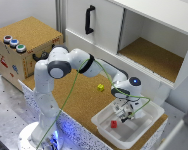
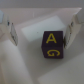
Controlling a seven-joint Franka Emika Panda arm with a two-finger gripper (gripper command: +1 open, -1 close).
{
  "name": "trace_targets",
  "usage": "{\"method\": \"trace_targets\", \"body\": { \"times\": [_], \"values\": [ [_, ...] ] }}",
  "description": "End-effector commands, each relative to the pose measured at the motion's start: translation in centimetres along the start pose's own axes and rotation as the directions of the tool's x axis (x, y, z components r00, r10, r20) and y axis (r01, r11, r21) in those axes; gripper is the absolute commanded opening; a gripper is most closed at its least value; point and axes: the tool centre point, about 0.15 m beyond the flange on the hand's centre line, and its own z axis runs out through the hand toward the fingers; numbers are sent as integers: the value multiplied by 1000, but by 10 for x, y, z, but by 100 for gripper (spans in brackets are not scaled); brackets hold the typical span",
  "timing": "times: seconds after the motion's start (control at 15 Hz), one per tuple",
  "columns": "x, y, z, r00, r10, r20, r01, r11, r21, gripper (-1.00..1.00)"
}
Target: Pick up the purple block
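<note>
The gripper [image 1: 125, 116] hangs inside the white tray [image 1: 146, 121], its fingers [image 2: 9, 26] spread wide apart. In the wrist view the purple block [image 2: 52, 45], marked with yellow letters, sits on the tray floor between the fingers, apparently untouched by either. A red cube [image 1: 114, 124] lies just beside the gripper; a yellow cube [image 1: 100, 87] rests farther off on the cork surface [image 1: 79, 100].

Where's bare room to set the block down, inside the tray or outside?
Cork tabletop is bare from the arm's base to the yellow cube. White tray is mostly bare apart from gripper, purple block, red cube.
</note>
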Motion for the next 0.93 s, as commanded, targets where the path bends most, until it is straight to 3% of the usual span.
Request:
{"method": "trace_targets", "body": {
  "times": [0.0,0.47,0.87],
  "values": [
    [-5,-3,18,1000,-25,16,26,996,-82,-100],
    [-17,6,13,1000,-13,25,15,995,-96,-100],
    [35,-29,-55,967,-224,-122,204,966,-162,-100]
  ]
}}
